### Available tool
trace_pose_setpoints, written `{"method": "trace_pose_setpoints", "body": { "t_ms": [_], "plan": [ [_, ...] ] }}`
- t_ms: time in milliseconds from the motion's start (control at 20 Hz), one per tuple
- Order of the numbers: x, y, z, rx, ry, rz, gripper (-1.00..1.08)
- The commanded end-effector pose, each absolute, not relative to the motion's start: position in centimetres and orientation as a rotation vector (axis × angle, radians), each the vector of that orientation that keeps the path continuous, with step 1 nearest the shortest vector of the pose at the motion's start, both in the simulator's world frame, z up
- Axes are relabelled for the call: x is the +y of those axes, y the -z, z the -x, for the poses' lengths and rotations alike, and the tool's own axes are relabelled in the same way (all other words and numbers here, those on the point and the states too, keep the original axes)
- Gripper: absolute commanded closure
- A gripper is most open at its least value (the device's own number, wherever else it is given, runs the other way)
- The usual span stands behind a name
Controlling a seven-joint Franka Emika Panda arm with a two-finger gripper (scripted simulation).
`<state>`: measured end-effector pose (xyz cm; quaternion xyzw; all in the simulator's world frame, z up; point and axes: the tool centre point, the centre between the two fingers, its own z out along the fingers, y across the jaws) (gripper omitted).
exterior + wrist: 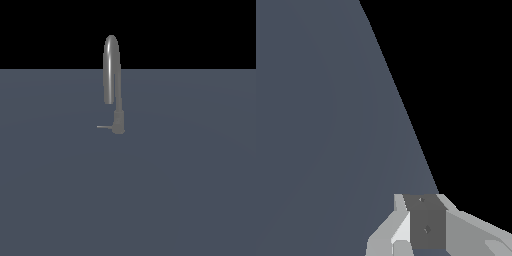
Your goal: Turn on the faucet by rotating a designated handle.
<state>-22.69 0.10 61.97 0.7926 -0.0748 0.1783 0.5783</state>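
Observation:
The faucet (112,75) is a slim grey tap with a tall arched spout on a short thicker base (118,122), standing on the flat grey-blue ground in the exterior view. The handle (103,127) is a thin short rod that sticks out level from the base toward the exterior view's left. Neither my arm nor my gripper shows in the exterior view. In the wrist view only the ends of my gripper (423,200) show at the picture's edge, as pale grey fingers with a dark pad (428,222). Nothing is between them. The faucet and handle are out of the wrist view.
The grey-blue ground (175,190) stretches flat around the faucet to a horizon with black beyond. The wrist view shows the same ground (321,125) and black background, with no other object.

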Motion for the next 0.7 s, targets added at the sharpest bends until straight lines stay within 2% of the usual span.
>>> {"method": "trace_pose_setpoints", "body": {
  "t_ms": [0, 650],
  "plan": [
    [1.2, -62.8, 22.1, -0.156, -0.431, -1.741, 1.08],
    [8.9, -63.8, 17.3, 0.021, -0.445, -1.196, 1.08]
  ]
}}
